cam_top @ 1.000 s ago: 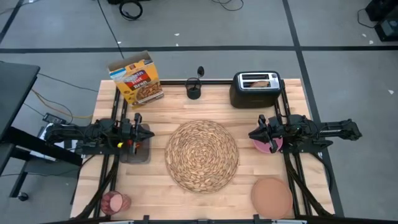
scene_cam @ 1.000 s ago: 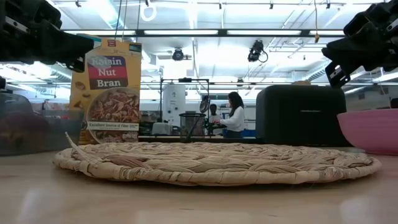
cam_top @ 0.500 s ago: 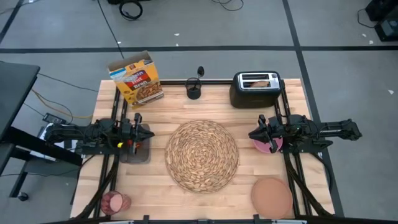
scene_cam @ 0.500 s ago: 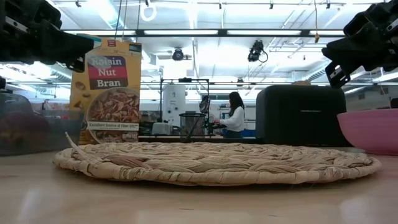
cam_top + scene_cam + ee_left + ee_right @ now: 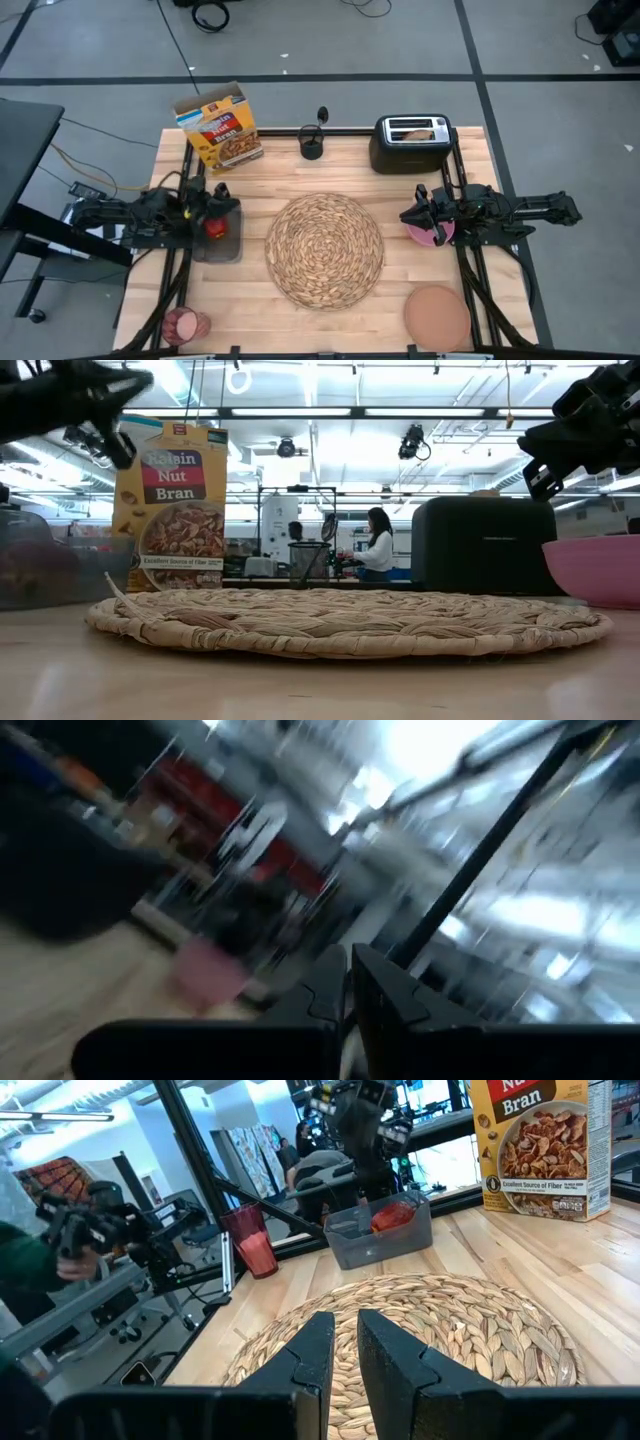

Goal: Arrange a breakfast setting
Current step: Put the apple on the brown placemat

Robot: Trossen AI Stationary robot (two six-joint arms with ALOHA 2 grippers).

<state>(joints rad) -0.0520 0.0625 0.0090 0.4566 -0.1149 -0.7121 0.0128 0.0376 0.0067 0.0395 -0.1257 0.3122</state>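
Grey floor (image 5: 330, 40) w/ dark seam lines & loose black cables (image 5: 210, 14). Ceiling strip lights (image 5: 330, 412) run across, v. bright. Person (image 5: 379, 545) stands at a far bench. Dark desk edge (image 5: 22, 150) on one side.

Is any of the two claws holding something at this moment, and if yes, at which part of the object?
Nothing is held. The left claw is shut and empty above the grey bin containing the apple. The right claw is slightly open and empty beside the pink bowl.
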